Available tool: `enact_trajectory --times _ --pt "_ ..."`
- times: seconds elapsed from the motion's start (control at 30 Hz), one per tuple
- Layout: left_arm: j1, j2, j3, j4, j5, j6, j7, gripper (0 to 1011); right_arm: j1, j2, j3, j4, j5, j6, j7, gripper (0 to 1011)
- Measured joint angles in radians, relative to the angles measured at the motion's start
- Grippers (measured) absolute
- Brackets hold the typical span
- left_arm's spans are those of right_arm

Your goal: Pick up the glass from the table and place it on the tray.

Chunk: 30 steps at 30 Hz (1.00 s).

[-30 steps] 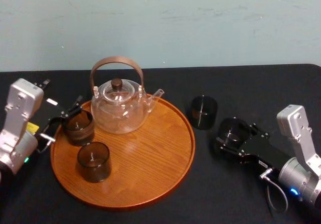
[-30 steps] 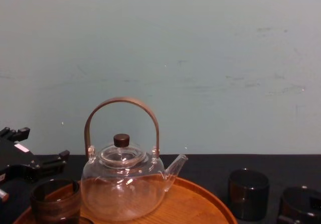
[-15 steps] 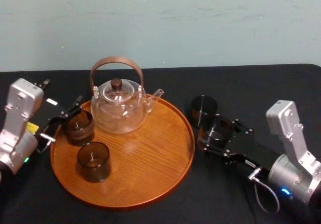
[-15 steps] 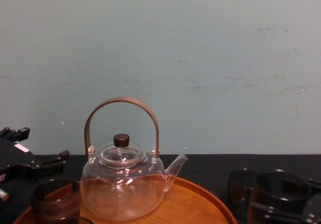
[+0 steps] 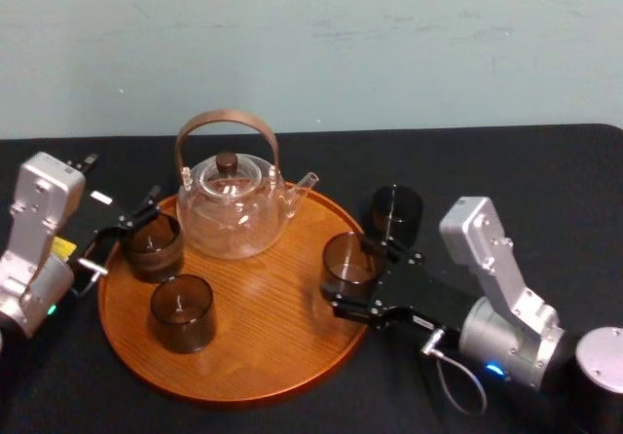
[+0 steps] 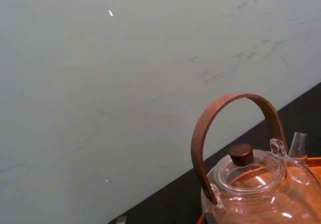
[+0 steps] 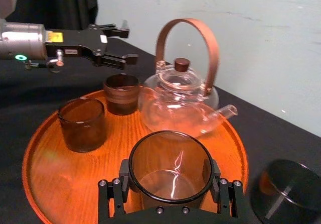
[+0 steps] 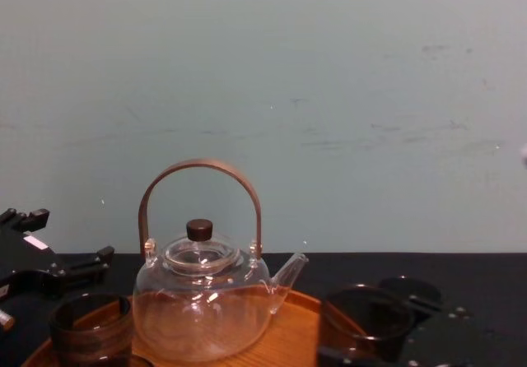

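Right pincer (image 5: 355,276): set wide on the glass (image 5: 346,257), 1 finger on each side of its wall. In the right wrist view the fingers (image 7: 111,196) of the right pincer (image 7: 169,193) clamp the glass (image 7: 169,166) low on its wall.

Glass: upright, clear with a brown tint, nothing inside. It sits over the tray (image 5: 282,332), just inside the right rim. Cannot tell whether its base touches the wood. From the chest view the glass (image 8: 366,318) stands right of the teapot (image 8: 202,301), clear of the spout.

Just behind the right pincer, off the tray: 1 dark glass (image 5: 394,212), upright on the black table (image 5: 506,176), close to the tray rim.

On the tray (image 7: 50,176):
- teapot (image 5: 232,210), clear glass, brown hoop handle, dark knob on the lid, at the far side with the spout pointing right.
- rear brown glass (image 5: 153,246), near the left rim, just beside the teapot.
- front brown glass (image 5: 182,312), nearer the robot, apart from the rear one.

All 3 are upright.

Left pincer (image 5: 136,215): at the left rim of the tray, fingers spread wide, gripping nothing, tips next to the rear brown glass. The right wrist view shows the left pincer (image 7: 118,44) just beyond the rear brown glass (image 7: 122,93).
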Motion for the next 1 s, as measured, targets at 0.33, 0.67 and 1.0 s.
enact_trajectory --times 0.33,0.67,1.0 --pt "0.0 0.0 0.0 0.0 0.0 0.0 0.0 1001 0.057 -0.04 -0.065 0.051 -0.013 0.008 0.023 915" --pt "0.0 0.0 0.0 0.0 0.0 0.0 0.0 1001 0.085 -0.063 -0.107 0.094 -0.019 0.008 0.034 916" --pt "0.0 0.0 0.0 0.0 0.0 0.0 0.0 1001 0.11 -0.082 -0.133 0.136 -0.021 0.008 0.046 915"
